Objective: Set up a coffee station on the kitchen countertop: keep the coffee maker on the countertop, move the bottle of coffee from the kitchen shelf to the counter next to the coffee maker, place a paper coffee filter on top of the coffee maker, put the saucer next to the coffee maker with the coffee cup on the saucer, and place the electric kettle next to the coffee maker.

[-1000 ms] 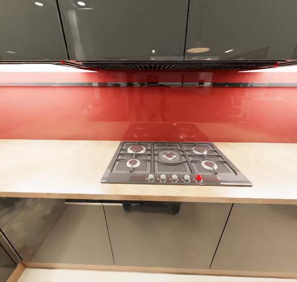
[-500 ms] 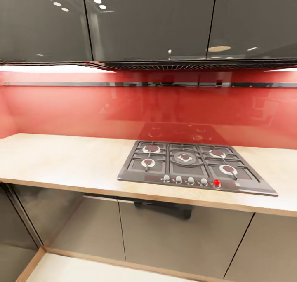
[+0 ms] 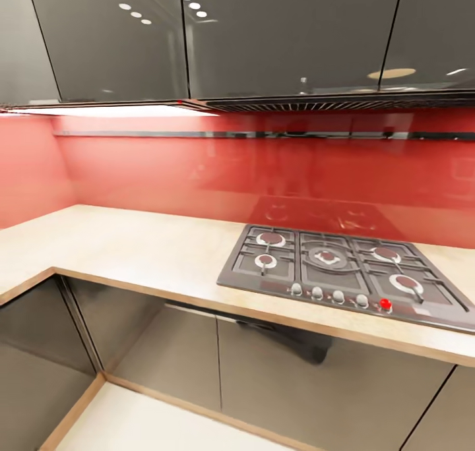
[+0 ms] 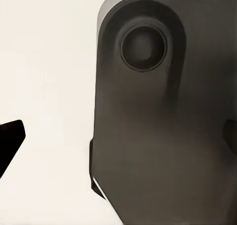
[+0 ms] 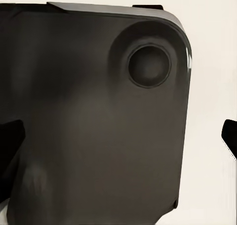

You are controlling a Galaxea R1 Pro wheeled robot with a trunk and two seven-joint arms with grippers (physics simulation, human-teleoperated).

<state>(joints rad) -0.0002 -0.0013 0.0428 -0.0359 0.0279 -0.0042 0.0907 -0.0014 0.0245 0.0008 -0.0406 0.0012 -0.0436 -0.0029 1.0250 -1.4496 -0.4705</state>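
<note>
Head view: tan bench (image 3: 132, 250) turns a corner at left, carrying a black gas hob (image 3: 343, 270) with a red knob (image 3: 385, 303), below a red backsplash (image 3: 198, 174) and grey wall cabinets (image 3: 284, 35). Wrist views: dark fingertips (image 4: 9, 143) (image 5: 229, 133) flank a dark rounded panel (image 4: 168, 126); each tool spread

Bare countertop (image 3: 132, 246) left of gas hob (image 3: 343, 270), overhead cabinets (image 3: 264, 35) limiting height above
</note>
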